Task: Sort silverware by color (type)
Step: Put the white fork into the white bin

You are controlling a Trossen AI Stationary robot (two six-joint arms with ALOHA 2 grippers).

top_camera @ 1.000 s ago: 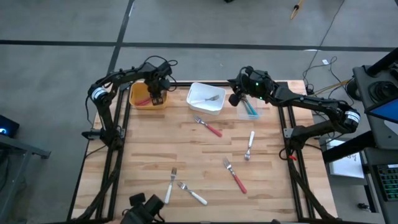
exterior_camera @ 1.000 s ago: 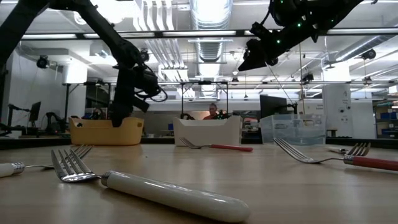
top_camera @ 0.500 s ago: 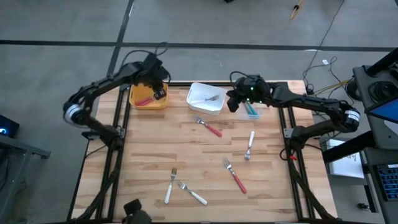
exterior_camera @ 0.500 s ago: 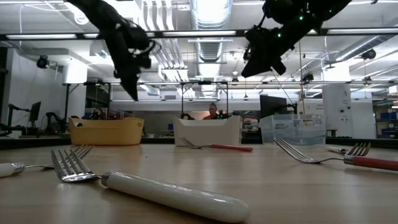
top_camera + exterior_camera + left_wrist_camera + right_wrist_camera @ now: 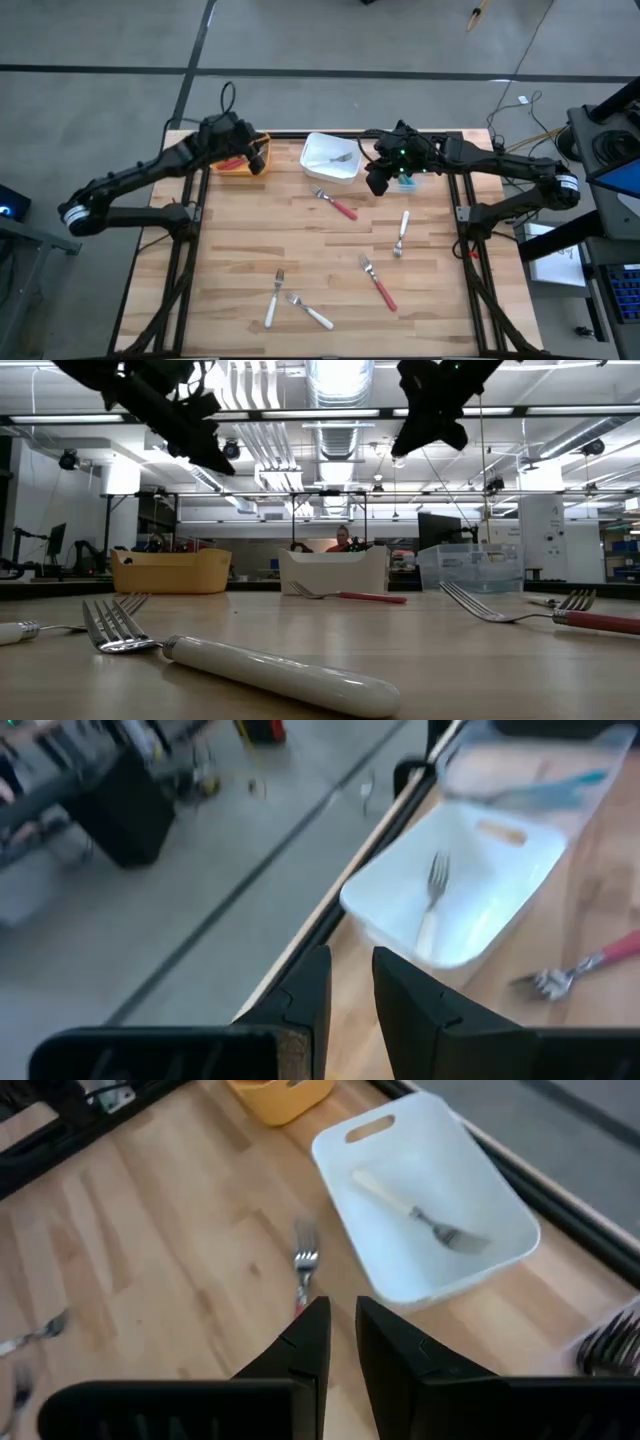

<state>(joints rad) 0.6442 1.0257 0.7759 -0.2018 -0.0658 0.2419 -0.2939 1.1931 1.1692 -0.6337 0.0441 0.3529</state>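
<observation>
Both grippers hang above the table's far part with nothing in them. My left gripper [image 5: 258,160] [image 5: 350,970] is beside the orange bin [image 5: 238,165], which holds a red fork [image 5: 230,163]. My right gripper [image 5: 376,184] [image 5: 343,1320] is between the white bin [image 5: 318,168] and the clear bin [image 5: 410,180]. Each pair of fingers stands narrowly apart. A white fork [image 5: 415,1208] lies in the white bin and teal forks [image 5: 560,792] in the clear one. On the tabletop lie two red forks [image 5: 335,203] [image 5: 378,282] and two white forks [image 5: 402,233] [image 5: 273,298] [image 5: 308,311] and a white spoon.
The three bins stand in a row along the far edge. The loose forks and spoon are spread over the middle and near part of the wooden table [image 5: 230,260]. Dark frame rails [image 5: 190,250] run along the left and right sides. A person [image 5: 343,540] sits far behind the table.
My left gripper has risen out of the orange bin, drawn back a little and tipped from pointing down to nearly level; a red fork stays in that bin. My right gripper has moved from over the clear bin toward the near edge, rolling.
</observation>
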